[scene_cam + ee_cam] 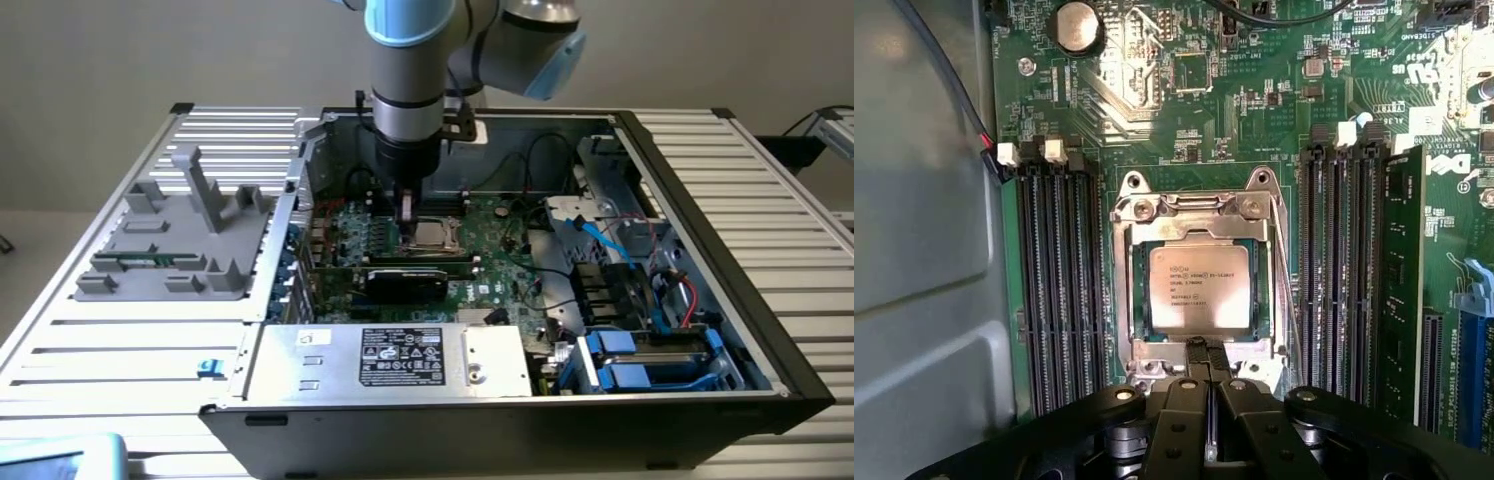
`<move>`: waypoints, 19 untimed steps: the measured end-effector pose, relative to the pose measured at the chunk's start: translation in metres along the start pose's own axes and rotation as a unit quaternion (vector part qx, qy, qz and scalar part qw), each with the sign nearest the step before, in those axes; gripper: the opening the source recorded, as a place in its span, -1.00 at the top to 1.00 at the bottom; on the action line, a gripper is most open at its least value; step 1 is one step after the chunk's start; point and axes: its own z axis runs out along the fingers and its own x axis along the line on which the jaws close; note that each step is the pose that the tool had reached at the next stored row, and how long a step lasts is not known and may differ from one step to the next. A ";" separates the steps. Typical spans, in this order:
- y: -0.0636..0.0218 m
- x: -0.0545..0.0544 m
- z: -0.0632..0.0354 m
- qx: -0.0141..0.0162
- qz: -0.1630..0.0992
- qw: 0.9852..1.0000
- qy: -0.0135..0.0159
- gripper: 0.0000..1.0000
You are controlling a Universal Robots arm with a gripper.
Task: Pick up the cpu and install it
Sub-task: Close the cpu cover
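The cpu (1199, 286), a silvery square chip with printed text, lies flat inside the metal-framed socket (1132, 290) on the green motherboard. In the exterior view the cpu (430, 235) sits mid-board inside the open computer case. My gripper (1206, 347) hangs just over the socket's edge beside the cpu, its two dark fingers pressed together with nothing between them. From outside, the gripper (406, 207) points straight down, just to the exterior view's left of the chip.
Black memory slots (1059, 285) flank the socket on both sides, with a green memory stick (1402, 290) further out. A graphics card (407, 280), power supply (400, 358) and blue drive bays (641, 360) fill the case. A grey parts fixture (174, 240) stands outside it.
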 end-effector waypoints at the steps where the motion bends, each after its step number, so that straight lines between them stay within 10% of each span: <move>1: -0.0008 0.000 0.0012 -0.001 0.000 1.000 0.000 0.77; 19: -0.0134 -0.001 0.0063 -0.009 0.000 1.000 0.000 0.77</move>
